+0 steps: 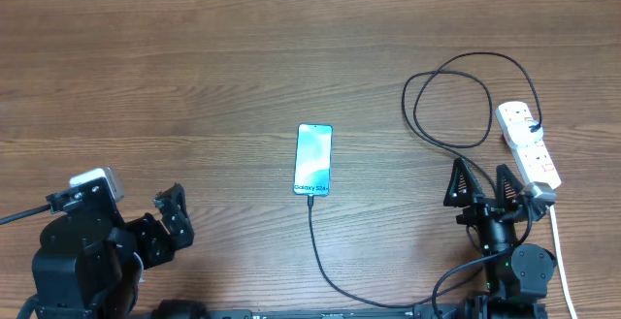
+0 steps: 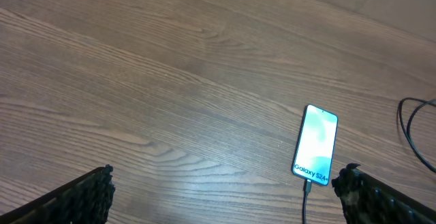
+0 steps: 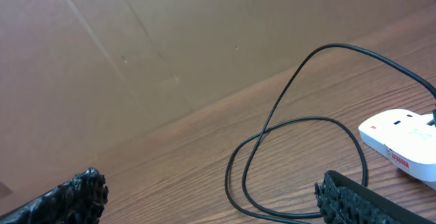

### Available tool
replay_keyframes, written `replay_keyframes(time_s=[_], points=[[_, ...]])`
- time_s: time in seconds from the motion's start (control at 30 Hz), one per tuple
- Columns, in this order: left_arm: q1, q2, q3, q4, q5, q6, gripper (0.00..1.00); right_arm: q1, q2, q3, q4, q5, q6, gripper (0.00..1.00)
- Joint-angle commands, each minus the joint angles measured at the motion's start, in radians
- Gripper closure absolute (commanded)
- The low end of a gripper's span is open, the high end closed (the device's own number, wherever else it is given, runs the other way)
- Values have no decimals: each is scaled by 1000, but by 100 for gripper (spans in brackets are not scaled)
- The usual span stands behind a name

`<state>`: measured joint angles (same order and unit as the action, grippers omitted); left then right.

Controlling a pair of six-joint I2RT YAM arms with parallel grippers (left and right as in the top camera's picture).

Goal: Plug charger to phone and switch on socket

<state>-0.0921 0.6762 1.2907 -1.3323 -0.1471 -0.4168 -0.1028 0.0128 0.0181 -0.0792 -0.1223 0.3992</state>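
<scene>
Wood-grain worktop (image 1: pixel 194 67), bare and level, with a brown board wall (image 3: pixel 136 47) behind. The phone (image 1: pixel 313 159) lies at centre, screen lit. The charger (image 1: pixel 312 227) meets its lower edge; seating unconfirmed. The socket (image 1: pixel 529 144) sits far right. The left gripper (image 1: pixel 173 220) and right gripper (image 1: pixel 481 183) are both spread and empty. Risk: reaching for the switches may snag the 2 loose cable loops beside the socket and drag the phone.
</scene>
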Motion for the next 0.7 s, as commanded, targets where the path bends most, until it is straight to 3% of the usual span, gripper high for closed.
replay_keyframes(time_s=[0.0,0.33,0.53,0.67], points=[[-4,-3,0,-2,-13,-8,0,6,-10,-10,5,14,5,0],[-35,-3,0,-88,-21,-10,1,6,-10,-10,5,14,4,0],[-72,-1,-43,45,-59,-10,0,6,-10,-10,5,14,4,0],[-70,-30,-156,211,-57,-10,0,6,-10,-10,5,14,5,0]])
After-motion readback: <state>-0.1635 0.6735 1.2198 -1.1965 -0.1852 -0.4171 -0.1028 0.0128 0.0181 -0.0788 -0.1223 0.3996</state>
